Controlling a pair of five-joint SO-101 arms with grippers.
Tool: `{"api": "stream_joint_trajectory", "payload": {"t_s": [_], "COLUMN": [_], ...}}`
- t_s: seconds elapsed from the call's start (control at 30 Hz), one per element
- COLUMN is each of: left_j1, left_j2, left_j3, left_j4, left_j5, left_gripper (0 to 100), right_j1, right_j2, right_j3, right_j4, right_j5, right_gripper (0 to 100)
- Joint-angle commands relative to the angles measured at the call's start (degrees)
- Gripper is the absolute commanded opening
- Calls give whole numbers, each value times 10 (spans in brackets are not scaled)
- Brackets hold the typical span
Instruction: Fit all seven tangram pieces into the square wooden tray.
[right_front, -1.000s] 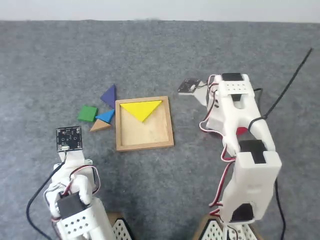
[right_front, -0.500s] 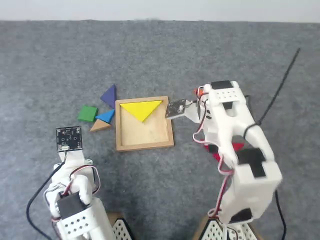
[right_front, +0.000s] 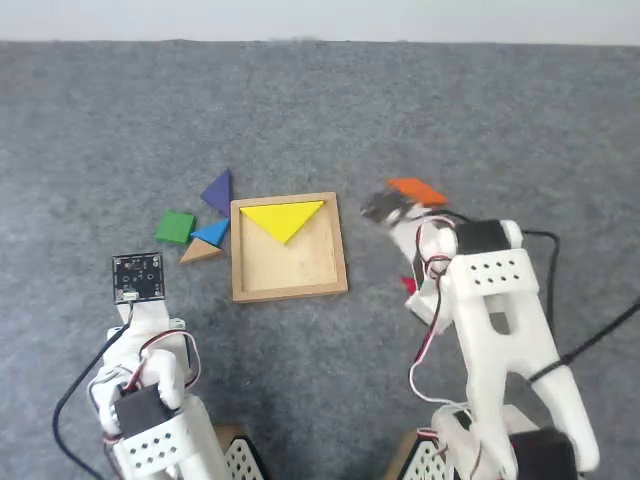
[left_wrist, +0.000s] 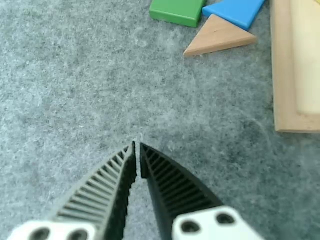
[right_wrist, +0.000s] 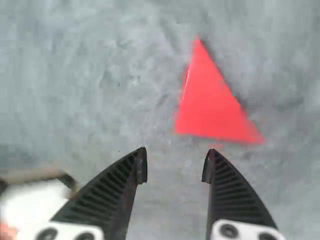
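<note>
The square wooden tray (right_front: 290, 280) holds one yellow triangle (right_front: 283, 217) at its far side. Left of the tray lie a dark blue triangle (right_front: 219, 190), a green square (right_front: 176, 226), a light blue triangle (right_front: 212, 232) and a tan triangle (right_front: 199, 252). An orange piece (right_front: 417, 190) lies right of the tray. A red triangle (right_wrist: 212, 107) lies on the mat just ahead of my open right gripper (right_wrist: 173, 167), apart from it. My left gripper (left_wrist: 137, 147) is shut with nothing in it, short of the tan triangle (left_wrist: 220, 37), the green square (left_wrist: 179, 10) and the tray's (left_wrist: 285, 75) corner.
Grey felt covers the table. The right arm (right_front: 495, 320) stands right of the tray and covers most of the red triangle (right_front: 408, 284) from above. The left arm (right_front: 145, 390) sits at the near left.
The right arm has pulled back from beside the tray's far right corner toward the near side, uncovering the orange piece. Its gripper now faces the red triangle. The left arm has not moved.
</note>
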Motion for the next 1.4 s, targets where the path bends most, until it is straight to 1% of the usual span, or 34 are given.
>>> {"api": "stream_joint_trajectory", "payload": {"t_s": [0.0,0.13,0.17,0.23,0.4,0.57,0.77,0.97,1.03,1.13,1.2,1.3,1.37], "left_j1": [-4,-4,-4,-4,-4,-4,-4,-4,-4,-4,-4,-4,-4], "left_j2": [-11,-11,-11,-11,-11,-11,-11,-11,-11,-11,-11,-11,-11], "left_j3": [-7,-7,-7,-7,-7,-7,-7,-7,-7,-7,-7,-7,-7], "left_j4": [2,2,2,2,2,2,2,2,2,2,2,2,2], "left_j5": [-1,-1,-1,-1,-1,-1,-1,-1,-1,-1,-1,-1,-1], "left_gripper": [14,14,14,14,14,14,14,14,14,14,14,14,14], "right_j1": [67,179,200,215,208,182,165,139,142,143,136,131,136], "right_j2": [60,160,183,231,332,393,418,412,412,412,415,414,407], "right_j3": [-4,-59,-74,-104,-189,-262,-324,-333,-349,-372,-370,-354,-339], "right_j4": [-67,-80,-82,-80,-81,-73,-73,-73,-47,27,58,84,81], "right_j5": [-186,-259,-273,-302,-383,-419,-466,-530,-535,-535,-523,-444,-406], "right_gripper": [177,177,177,177,177,177,177,177,177,176,176,163,94]}}
